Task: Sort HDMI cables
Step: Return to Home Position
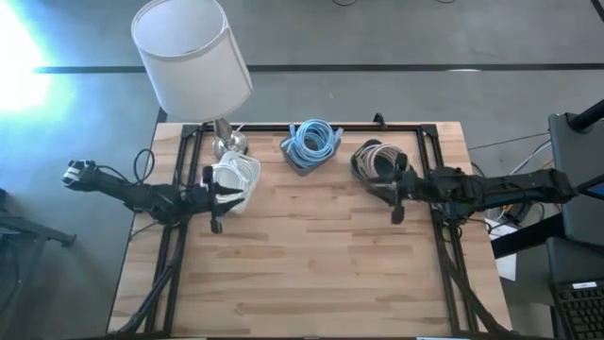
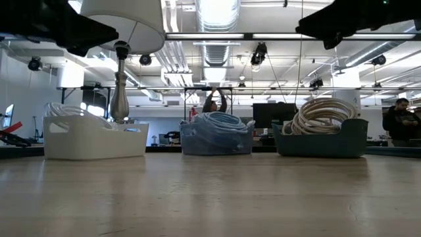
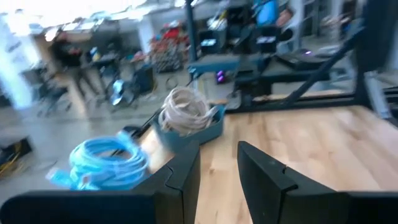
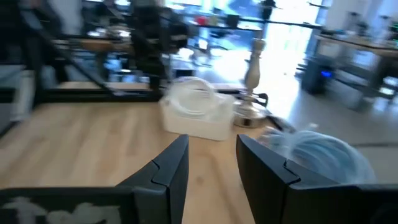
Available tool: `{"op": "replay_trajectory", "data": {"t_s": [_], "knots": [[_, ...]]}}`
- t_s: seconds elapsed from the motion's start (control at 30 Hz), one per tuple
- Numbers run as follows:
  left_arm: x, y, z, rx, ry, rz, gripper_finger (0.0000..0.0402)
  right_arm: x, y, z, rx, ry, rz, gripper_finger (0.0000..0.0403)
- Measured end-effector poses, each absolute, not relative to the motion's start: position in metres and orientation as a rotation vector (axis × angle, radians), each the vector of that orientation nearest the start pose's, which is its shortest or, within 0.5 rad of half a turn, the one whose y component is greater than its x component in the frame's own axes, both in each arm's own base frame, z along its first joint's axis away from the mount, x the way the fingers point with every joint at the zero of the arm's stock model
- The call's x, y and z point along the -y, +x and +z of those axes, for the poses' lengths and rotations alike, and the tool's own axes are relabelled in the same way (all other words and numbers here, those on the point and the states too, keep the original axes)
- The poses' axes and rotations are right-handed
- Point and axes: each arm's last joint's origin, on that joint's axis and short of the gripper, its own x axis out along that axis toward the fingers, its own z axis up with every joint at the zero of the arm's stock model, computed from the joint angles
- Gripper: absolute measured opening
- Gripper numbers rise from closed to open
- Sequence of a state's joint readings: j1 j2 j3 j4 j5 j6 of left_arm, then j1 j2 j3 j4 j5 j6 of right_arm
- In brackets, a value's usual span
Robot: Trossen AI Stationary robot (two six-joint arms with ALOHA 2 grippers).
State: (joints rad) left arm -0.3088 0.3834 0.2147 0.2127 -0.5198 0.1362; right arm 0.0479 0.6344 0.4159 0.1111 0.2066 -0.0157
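Three groups of coiled HDMI cables sit in bins along the table's far side. The white coils fill a white bin, the light blue coils a blue-grey bin, and the beige coils a dark teal bin. My left gripper hovers high beside the white bin and points right; its wrist view shows it open and empty. My right gripper hovers near the teal bin and points left, also open and empty.
A lamp with a white shade stands on its metal base at the far left, just behind the white bin. Bare wood spans the table's middle and near half. People stand in the room beyond the far edge.
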Motion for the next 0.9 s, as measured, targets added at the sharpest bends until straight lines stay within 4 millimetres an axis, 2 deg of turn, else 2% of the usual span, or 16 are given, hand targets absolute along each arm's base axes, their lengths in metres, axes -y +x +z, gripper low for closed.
{"op": "replay_trajectory", "data": {"t_s": [0.1,0.37,0.6,0.9], "knots": [[0.023,0.115,0.216,0.083,0.125,0.178,0.0110,-0.003,0.148,0.252,-0.089,-0.053,-0.100,0.0132],[0.019,0.106,0.204,0.153,0.115,0.173,0.0110,-0.002,0.132,0.238,-0.052,-0.073,-0.099,0.0130],[0.017,0.099,0.195,0.202,0.105,0.164,0.0110,-0.002,0.126,0.224,-0.034,-0.088,-0.096,0.0123],[0.014,0.096,0.189,0.217,0.084,0.151,0.0110,-0.007,0.121,0.218,0.038,-0.141,0.077,0.0121]]}}
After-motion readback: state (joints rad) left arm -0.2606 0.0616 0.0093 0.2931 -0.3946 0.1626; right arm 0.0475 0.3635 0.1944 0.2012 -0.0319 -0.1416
